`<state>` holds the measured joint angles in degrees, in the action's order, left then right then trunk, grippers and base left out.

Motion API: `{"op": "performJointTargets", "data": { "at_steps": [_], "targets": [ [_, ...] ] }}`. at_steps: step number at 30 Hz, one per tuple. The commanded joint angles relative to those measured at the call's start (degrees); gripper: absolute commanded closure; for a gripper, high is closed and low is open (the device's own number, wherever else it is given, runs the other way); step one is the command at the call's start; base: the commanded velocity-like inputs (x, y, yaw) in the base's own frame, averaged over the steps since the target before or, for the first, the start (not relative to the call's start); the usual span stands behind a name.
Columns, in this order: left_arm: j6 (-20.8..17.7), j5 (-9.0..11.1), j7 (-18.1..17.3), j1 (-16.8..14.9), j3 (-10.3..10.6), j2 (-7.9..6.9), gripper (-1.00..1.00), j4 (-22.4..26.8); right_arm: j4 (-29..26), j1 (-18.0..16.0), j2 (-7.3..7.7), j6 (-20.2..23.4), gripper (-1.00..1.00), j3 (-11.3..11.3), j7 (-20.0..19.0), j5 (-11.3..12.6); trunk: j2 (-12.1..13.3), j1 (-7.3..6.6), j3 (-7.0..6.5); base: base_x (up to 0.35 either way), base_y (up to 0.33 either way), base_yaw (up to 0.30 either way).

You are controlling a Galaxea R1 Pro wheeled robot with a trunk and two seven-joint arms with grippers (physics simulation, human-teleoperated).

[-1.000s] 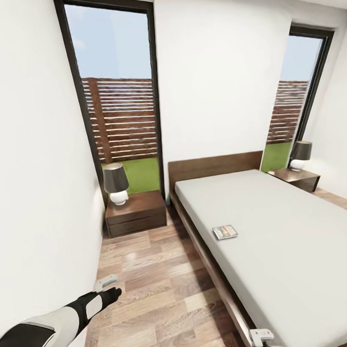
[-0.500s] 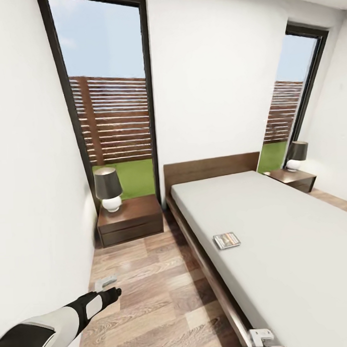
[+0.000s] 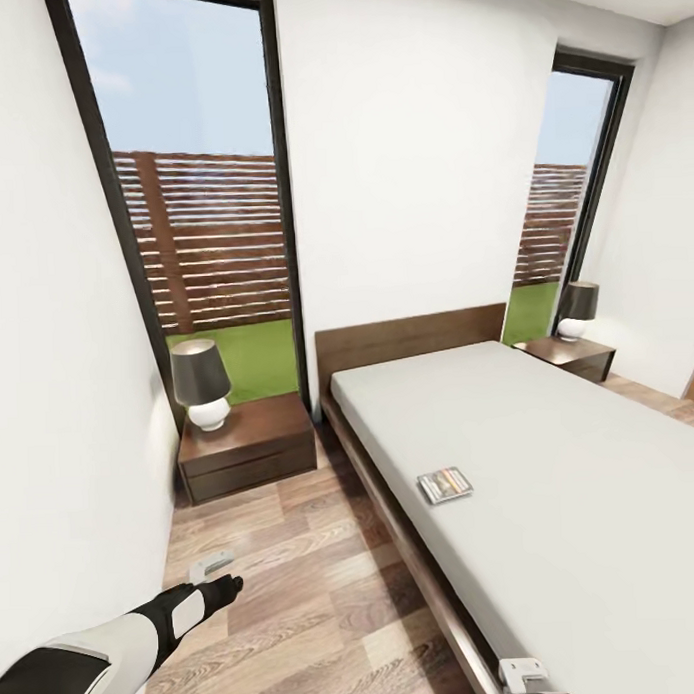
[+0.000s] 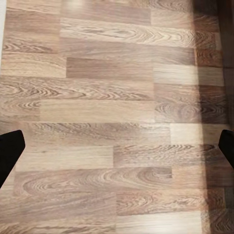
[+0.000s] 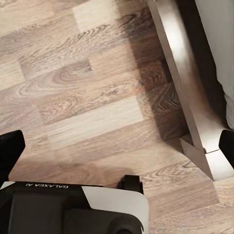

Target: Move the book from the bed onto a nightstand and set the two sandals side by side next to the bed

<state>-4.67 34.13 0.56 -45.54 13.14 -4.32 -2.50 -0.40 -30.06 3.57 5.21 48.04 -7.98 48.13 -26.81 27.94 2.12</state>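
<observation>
The book [image 3: 445, 485] lies flat on the off-white mattress of the bed [image 3: 551, 460], near its left edge. One nightstand [image 3: 247, 446] stands left of the headboard, the other nightstand [image 3: 567, 356] at the far right. My left gripper [image 3: 217, 575] hangs low over the wood floor by the left wall; in the left wrist view the left gripper [image 4: 117, 146] is open above bare planks. My right gripper [image 3: 524, 674] sits at the bed's near corner; in the right wrist view the right gripper [image 5: 117, 146] is open, the bed frame [image 5: 187, 83] beside it. The two sandals are out of view.
A dark-shaded lamp [image 3: 200, 384] stands on the left nightstand, another lamp [image 3: 578, 309] on the right one. A white wall [image 3: 59, 397] runs close along my left. A strip of wood floor [image 3: 295, 579] lies between wall and bed. Tall windows flank the headboard.
The whole view has shifted: window, left nightstand and bed have slid leftward in the picture, so the camera has moved. Both arms keep the same pose.
</observation>
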Motion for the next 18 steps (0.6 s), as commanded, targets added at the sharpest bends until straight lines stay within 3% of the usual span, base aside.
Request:
{"op": "performJointTargets", "data": {
  "at_steps": [1,18],
  "targets": [
    [-0.16,0.49,0.06,-0.08,0.48,0.01,-1.0,-0.05,-0.04,-0.06,0.03,0.24,-1.0,0.48,-0.17,0.58,-0.12,0.04,0.12,0.172,0.108,-0.002],
    [-0.16,0.49,0.06,-0.08,0.48,0.01,-1.0,-0.05,-0.04,-0.05,0.09,0.24,-1.0,0.43,-0.2,0.64,-0.12,0.04,0.12,0.261,0.201,-0.012]
  ]
}}
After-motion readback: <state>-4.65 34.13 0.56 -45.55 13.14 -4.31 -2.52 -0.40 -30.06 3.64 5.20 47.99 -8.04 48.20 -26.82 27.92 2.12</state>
